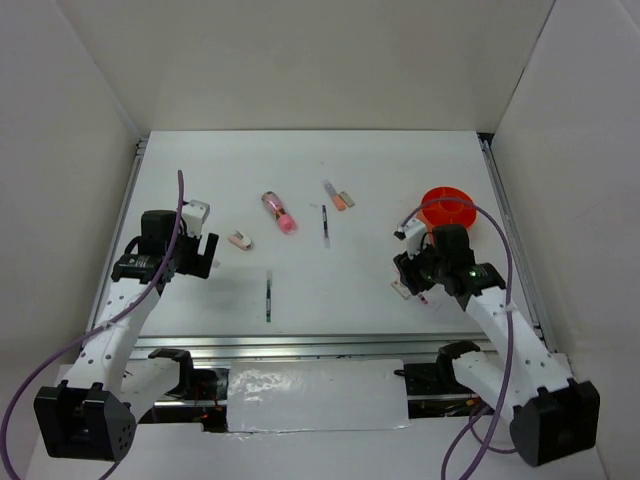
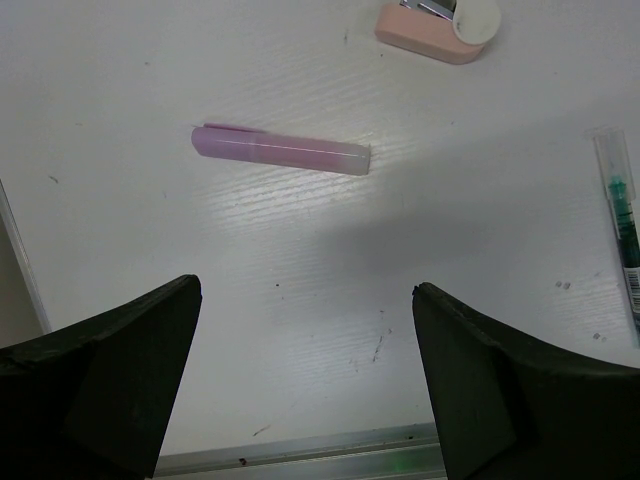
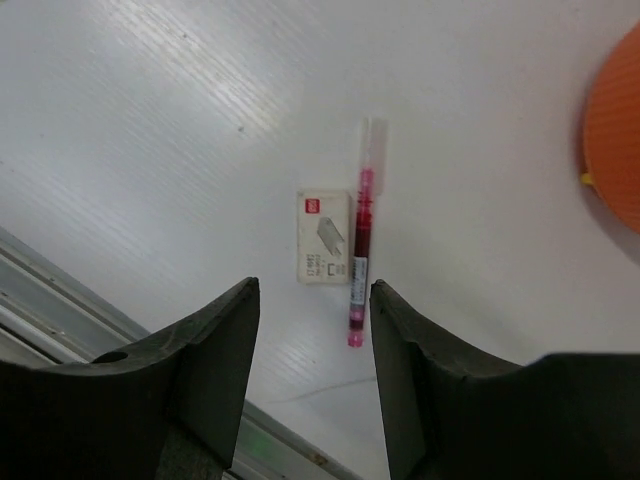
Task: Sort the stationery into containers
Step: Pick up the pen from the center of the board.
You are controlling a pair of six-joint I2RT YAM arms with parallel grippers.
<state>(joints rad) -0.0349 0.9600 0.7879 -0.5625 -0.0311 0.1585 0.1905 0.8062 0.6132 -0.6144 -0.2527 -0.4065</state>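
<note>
Right gripper (image 3: 312,290): jaws about half spread, empty, hanging just above the red-white pen (image 3: 359,240) and a small white box (image 3: 323,238). Both flat on the bench (image 3: 150,120), side by side, touching or very nearly so, with the orange tub (image 3: 615,140) near but apart. Looks light, stiff and smooth-barrelled, so likely to roll, or to squirt out of a pinch near either end. Best taken across the barrel around mid-length, jaws square to the pen, lowered until just clear of the bench. Risks catching the box alongside, given so little room between the two. Left gripper (image 2: 305,290): spread fully, holding nothing, poised above bare bench, with the lilac pen (image 2: 280,150) lying a little beyond the fingertips, a pink eraser-like block (image 2: 435,25) further off and a thin green-inked pen (image 2: 622,210) at the edge of view. Same judgement for the lilac pen: light, rigid, round, slick plastic. Wants a grip across the barrel at the middle, away from the clip end. Scattered well apart over the middle of the bench in the top view: pink stubby tube (image 1: 279,212), thin dark pens (image 1: 325,225), small orange and pink pieces (image 1: 338,197). Probably short and firm enough for a pinch across the narrow side, though too small there to judge surface. Contents of the tub not to be made out.
</note>
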